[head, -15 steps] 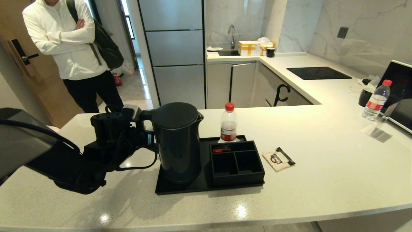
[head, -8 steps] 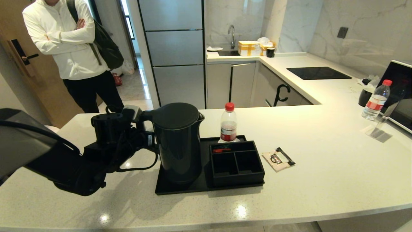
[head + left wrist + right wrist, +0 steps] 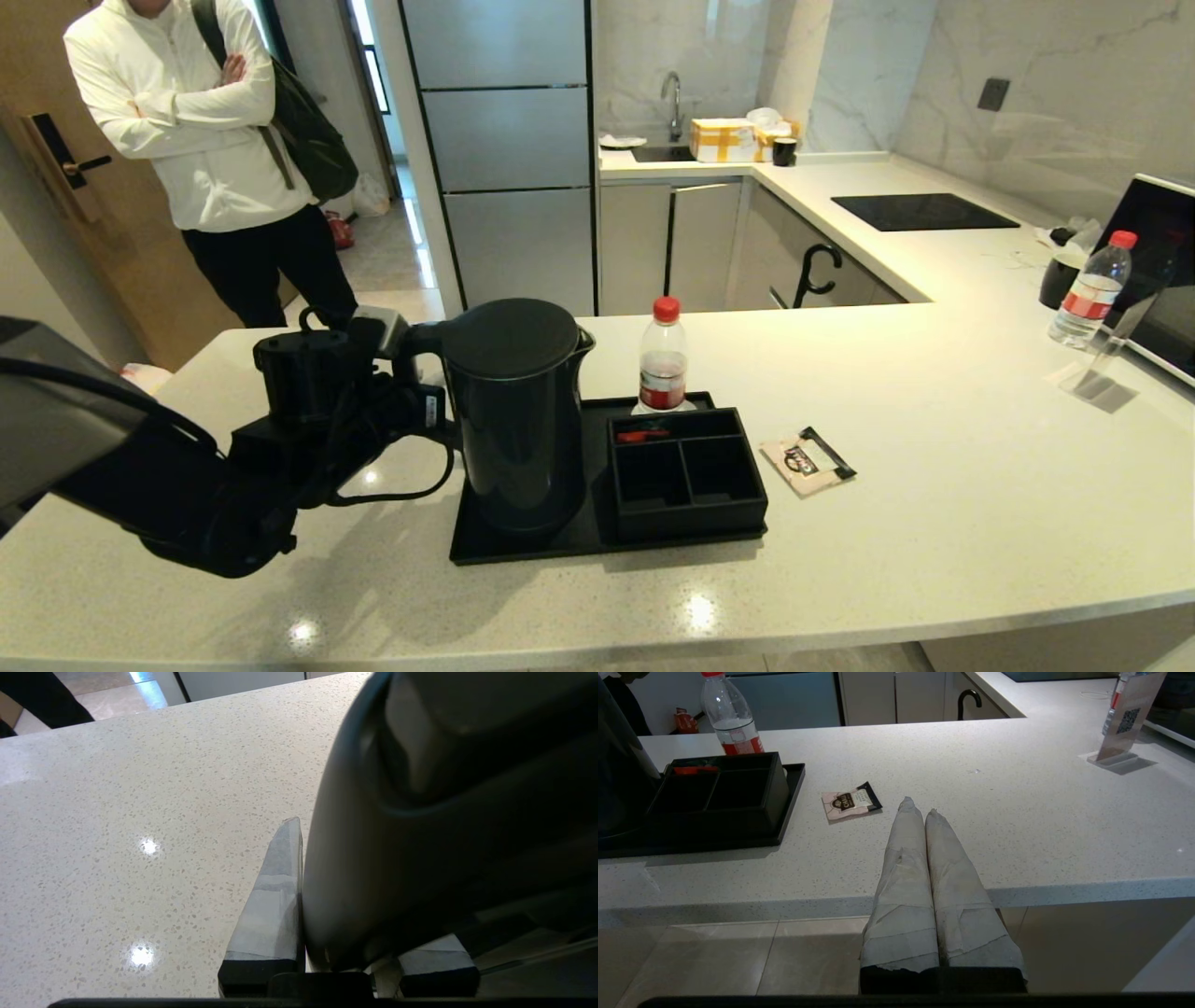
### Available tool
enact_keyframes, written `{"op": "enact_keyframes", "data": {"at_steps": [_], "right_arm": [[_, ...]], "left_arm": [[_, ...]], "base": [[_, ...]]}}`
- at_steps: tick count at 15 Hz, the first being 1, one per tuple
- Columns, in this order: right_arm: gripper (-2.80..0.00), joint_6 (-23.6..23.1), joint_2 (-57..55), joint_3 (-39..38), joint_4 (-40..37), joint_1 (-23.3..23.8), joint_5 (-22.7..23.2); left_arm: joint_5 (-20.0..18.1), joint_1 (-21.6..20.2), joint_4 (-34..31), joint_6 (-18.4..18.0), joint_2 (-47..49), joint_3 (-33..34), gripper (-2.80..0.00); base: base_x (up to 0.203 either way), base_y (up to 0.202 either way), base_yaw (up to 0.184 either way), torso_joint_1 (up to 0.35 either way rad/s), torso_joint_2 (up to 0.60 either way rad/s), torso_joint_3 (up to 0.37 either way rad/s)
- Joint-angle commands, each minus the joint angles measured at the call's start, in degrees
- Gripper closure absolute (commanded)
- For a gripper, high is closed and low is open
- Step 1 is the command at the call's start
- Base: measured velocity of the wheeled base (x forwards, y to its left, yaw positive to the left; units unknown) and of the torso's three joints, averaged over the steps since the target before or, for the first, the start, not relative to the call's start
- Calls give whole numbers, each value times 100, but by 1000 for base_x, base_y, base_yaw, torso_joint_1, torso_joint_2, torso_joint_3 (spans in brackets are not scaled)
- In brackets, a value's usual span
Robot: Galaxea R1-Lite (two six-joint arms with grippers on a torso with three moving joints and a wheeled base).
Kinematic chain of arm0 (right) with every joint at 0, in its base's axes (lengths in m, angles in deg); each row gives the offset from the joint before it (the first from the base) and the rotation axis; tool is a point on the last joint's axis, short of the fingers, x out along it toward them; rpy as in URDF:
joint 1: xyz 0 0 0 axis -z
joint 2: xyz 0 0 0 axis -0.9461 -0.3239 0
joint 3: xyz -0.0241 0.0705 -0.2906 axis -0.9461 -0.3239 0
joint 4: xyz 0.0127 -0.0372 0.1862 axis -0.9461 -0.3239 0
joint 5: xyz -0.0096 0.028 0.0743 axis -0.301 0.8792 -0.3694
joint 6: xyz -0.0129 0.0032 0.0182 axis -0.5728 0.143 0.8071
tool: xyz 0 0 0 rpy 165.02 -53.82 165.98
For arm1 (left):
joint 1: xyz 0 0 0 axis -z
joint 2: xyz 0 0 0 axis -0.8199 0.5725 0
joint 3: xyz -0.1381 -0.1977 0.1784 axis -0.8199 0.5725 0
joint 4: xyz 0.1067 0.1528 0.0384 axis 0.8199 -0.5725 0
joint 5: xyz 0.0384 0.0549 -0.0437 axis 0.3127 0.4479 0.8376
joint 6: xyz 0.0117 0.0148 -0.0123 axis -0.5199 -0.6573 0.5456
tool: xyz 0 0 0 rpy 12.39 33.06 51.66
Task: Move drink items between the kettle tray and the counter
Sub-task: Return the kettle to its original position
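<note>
Taped grey fingers (image 3: 273,896) of the left gripper (image 3: 348,914) are clamped on the loop handle of the matte-black kettle (image 3: 516,411), one finger pressed flat along the handle's side and the other mostly hidden behind it. In the head view the left gripper (image 3: 403,373) reaches in from the left at handle height, its dark arm stretching back toward the near left corner. The kettle stands upright at the left end of the black tray (image 3: 523,551), though whether its bottom is seated there or just off the surface cannot be told. A compartmented organiser box (image 3: 686,476) fills the tray's right half, with a small red item in its far left compartment. Behind the box a red-capped bottle (image 3: 664,359) stands at the tray's far edge. A beige sachet (image 3: 808,461) lies flat on the speckled counter (image 3: 934,523), just beside the tray's right edge and apart from it. Raised in front of the counter's near edge, the right gripper (image 3: 919,807) is parked with its taped fingers pressed together on nothing. Well off to the right a second bottle (image 3: 1090,291) stands.
</note>
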Motion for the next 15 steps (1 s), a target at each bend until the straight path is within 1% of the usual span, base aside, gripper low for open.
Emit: {"op": "enact_keyframes", "data": {"at_steps": [1, 5, 10, 15], "right_arm": [[0, -3, -5, -176, 3, -2, 2], [0, -3, -5, -176, 9, -2, 2], [0, -3, -5, -176, 0, -2, 2], [0, -3, -5, -176, 9, -2, 2]], "left_arm": [[1, -8, 55, 7, -65, 42, 0], [-154, -17, 65, 17, -273, 293, 0], [-189, -70, 74, 112, -355, 446, 0], [-215, -96, 83, 114, -273, 460, 0]], "base": [[0, 0, 0, 0, 0, 0], [0, 0, 0, 0, 0, 0], [0, 0, 0, 0, 0, 0], [0, 0, 0, 0, 0, 0]]}}
